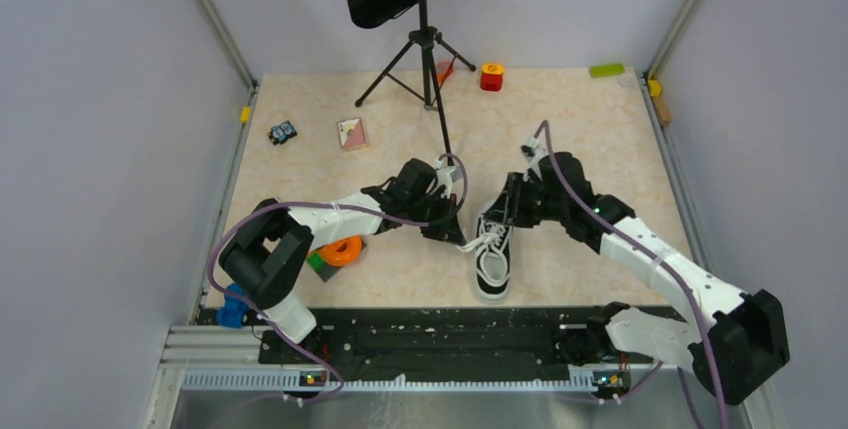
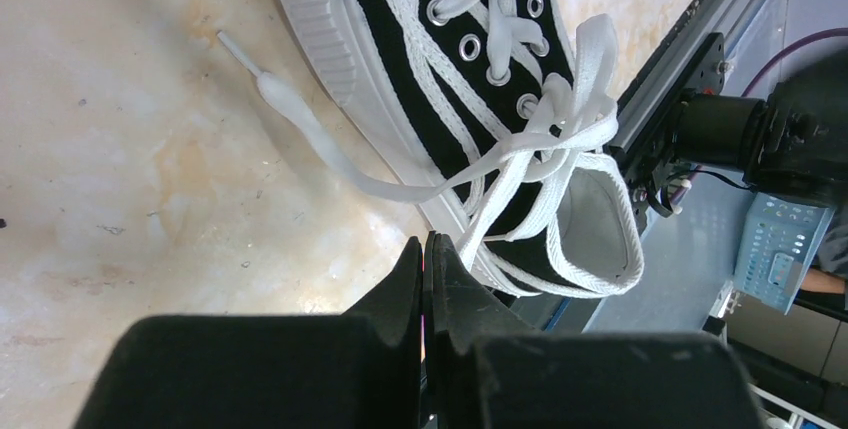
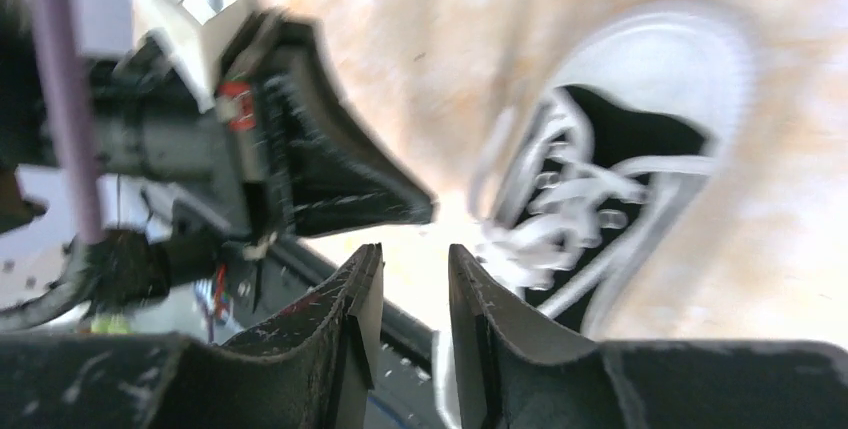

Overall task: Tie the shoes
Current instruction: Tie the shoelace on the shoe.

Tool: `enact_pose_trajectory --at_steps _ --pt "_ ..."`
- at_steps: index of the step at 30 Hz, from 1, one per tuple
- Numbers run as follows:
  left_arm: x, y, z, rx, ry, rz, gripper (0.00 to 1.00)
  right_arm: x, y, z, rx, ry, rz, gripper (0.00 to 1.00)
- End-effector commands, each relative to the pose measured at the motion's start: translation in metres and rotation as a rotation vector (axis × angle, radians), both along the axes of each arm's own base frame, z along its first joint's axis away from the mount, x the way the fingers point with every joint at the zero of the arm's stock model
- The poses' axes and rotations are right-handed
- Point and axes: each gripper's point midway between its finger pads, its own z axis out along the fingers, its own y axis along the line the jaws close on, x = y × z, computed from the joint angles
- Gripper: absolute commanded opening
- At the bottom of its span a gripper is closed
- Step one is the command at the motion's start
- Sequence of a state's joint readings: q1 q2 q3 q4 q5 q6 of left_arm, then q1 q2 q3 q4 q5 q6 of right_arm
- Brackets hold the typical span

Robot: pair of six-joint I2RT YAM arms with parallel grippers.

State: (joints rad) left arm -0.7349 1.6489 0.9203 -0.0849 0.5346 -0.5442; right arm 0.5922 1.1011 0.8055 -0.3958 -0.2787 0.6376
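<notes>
The shoe [image 1: 492, 259], a black low-top sneaker with a white sole and white laces, lies mid-table between my two grippers. My left gripper [image 1: 458, 236] is at its left side, shut [image 2: 428, 241]. A lace loop [image 2: 560, 129] runs down right beside the fingertips, and no lace shows between the jaws. One loose lace end [image 2: 300, 119] trails over the table. My right gripper [image 1: 507, 211] hovers at the shoe's far end. In the blurred right wrist view it stands open [image 3: 415, 249] with nothing between its fingers, and the shoe [image 3: 620, 149] lies just beyond.
A music stand on a tripod [image 1: 425, 49] stands at the back. An orange tape roll [image 1: 342, 250] lies by the left arm. A card [image 1: 351, 132], a small toy [image 1: 283, 132] and a red block [image 1: 491, 76] sit further back. A black rail [image 1: 450, 334] runs along the near edge.
</notes>
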Motion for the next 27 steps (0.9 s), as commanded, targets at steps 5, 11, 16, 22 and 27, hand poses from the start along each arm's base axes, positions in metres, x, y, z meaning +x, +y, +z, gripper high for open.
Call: enact_pose_trajectory --at_steps 5,11,16,22,27 --pt "0.008 -0.010 0.021 -0.033 -0.061 -0.032 0.00 0.028 -0.045 -0.019 0.036 0.004 -0.198 0.44" --pt "0.008 -0.011 0.022 -0.035 -0.060 -0.035 0.00 0.030 -0.041 -0.035 0.025 0.037 -0.179 0.52" --pt "0.008 -0.010 0.021 -0.033 -0.055 -0.036 0.00 0.033 -0.038 -0.033 0.030 0.026 -0.171 0.52" --pt "0.006 -0.014 0.025 -0.036 -0.070 -0.049 0.00 0.033 -0.042 -0.007 0.065 -0.051 -0.204 0.49" --pt "0.003 -0.025 0.031 -0.047 -0.077 -0.077 0.00 0.022 -0.034 -0.010 0.071 -0.030 -0.177 0.47"
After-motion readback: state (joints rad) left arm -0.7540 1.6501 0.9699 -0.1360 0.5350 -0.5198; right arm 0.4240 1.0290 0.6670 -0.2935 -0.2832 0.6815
